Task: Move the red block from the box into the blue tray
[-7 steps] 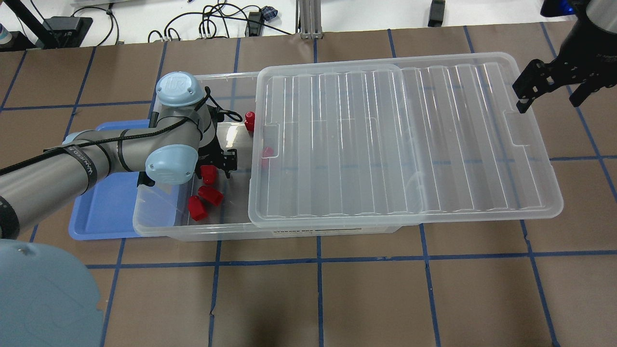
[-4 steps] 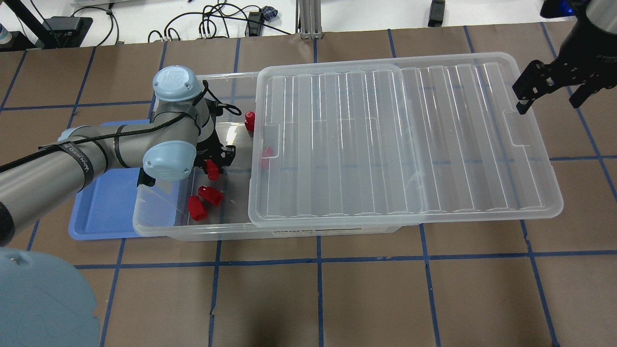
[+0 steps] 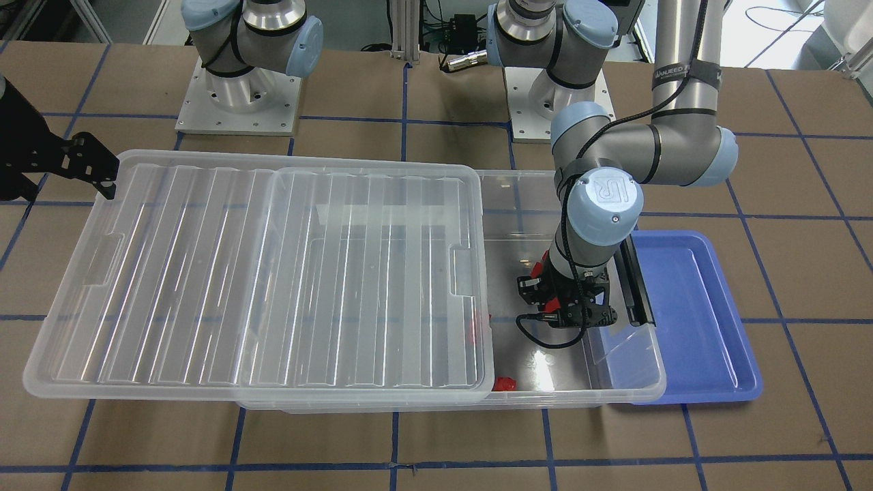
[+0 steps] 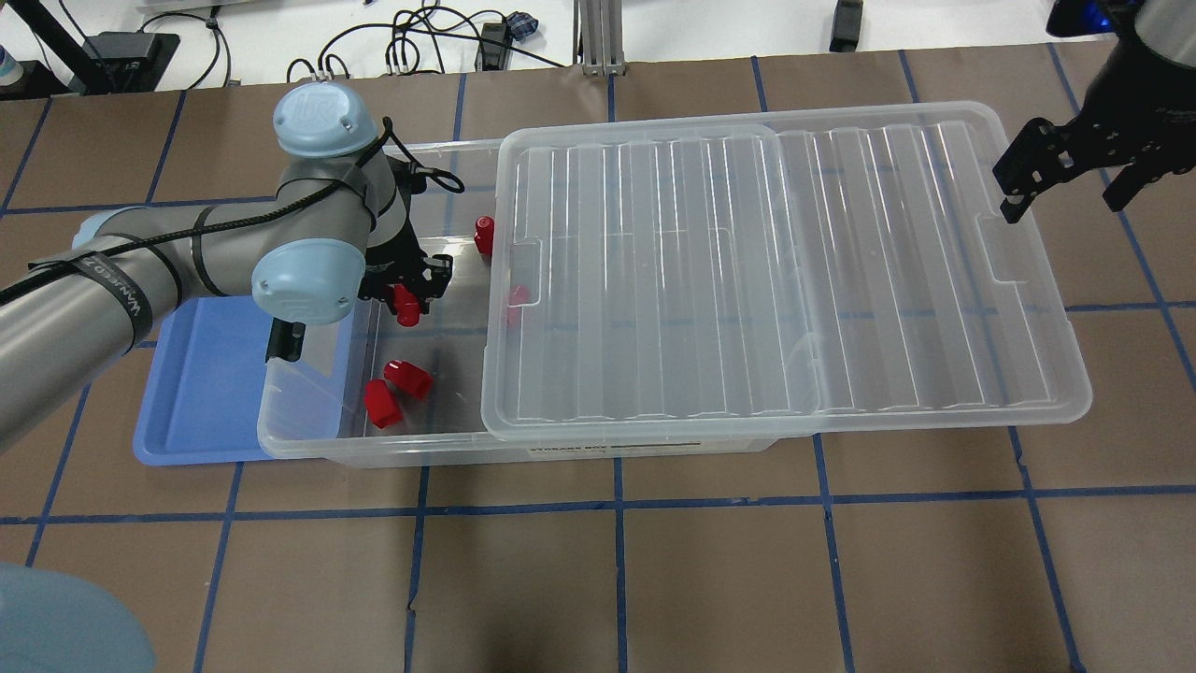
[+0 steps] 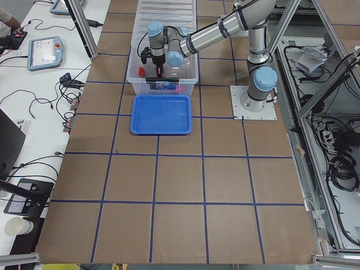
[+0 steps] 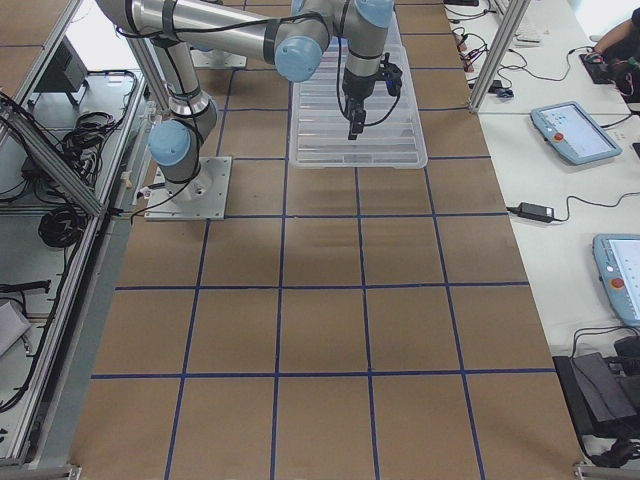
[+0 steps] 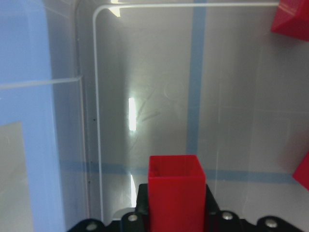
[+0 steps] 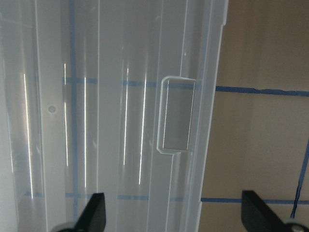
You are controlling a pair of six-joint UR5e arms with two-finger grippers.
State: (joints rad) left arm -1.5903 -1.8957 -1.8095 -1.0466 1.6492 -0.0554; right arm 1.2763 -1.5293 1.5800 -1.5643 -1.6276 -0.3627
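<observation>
A brown surface (image 4: 710, 579) taped into a grid of blue lines carried everything, with cables and stands along its far edge. The box (image 4: 561, 453) lay lengthwise across it. Its ribbed lid (image 4: 775, 280) sat shifted to the right, so it overhung the right end and left only the left section open. A black latch bar (image 4: 280, 341) sat on the left short end. The blue tray (image 4: 196, 411) lay just beside that end and held nothing.

Inside the open section, two loose blocks (image 4: 408, 376) lay close together near the front wall, both tipped on their sides. A third block (image 4: 484, 234) stood by the far wall, and a fourth (image 4: 517, 297) showed through the lid's left edge.

The left gripper (image 4: 408, 297) reached down into the open section with its fingers clamped on the red block (image 4: 406, 308). The block hung clear of the box floor, between the far and near loose ones. Its long axis ran level across the fingers, with a square end face pointing sideways. Its stud could not be made out.

The right gripper (image 4: 1063, 198) hovered over the lid's right end with its fingers spread wide and nothing between them.
</observation>
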